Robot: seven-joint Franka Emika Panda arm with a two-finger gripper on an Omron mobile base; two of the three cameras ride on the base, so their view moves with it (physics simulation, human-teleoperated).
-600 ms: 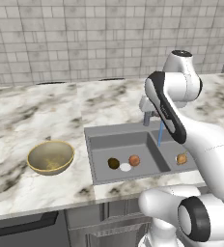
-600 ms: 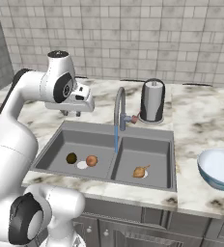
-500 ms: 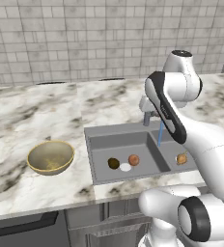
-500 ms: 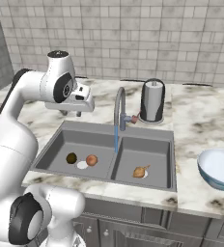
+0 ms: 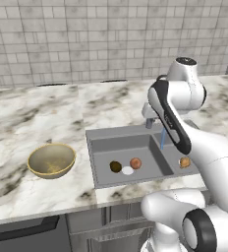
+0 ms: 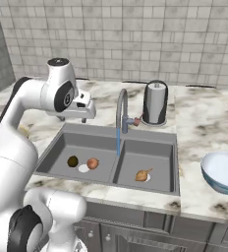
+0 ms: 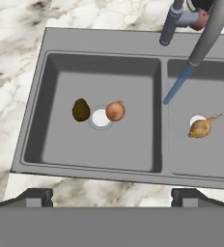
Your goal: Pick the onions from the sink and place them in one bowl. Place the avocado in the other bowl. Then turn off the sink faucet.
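I was at the first step: nothing picked yet. My gripper (image 6: 88, 112) hung above the sink (image 7: 36, 101) with jaws wide apart and empty. Left basin held the avocado (image 7: 80, 109) and one onion (image 7: 115, 111), on either side of the drain. The other onion (image 7: 201, 127) sat in the right basin. Faucet (image 6: 121, 106) was running. Yellow bowl (image 5: 51, 160) on the left counter and blue bowl (image 6: 223, 172) on the right looked empty. Next move, I judged: descend on the left-basin onion, clear of the avocado.
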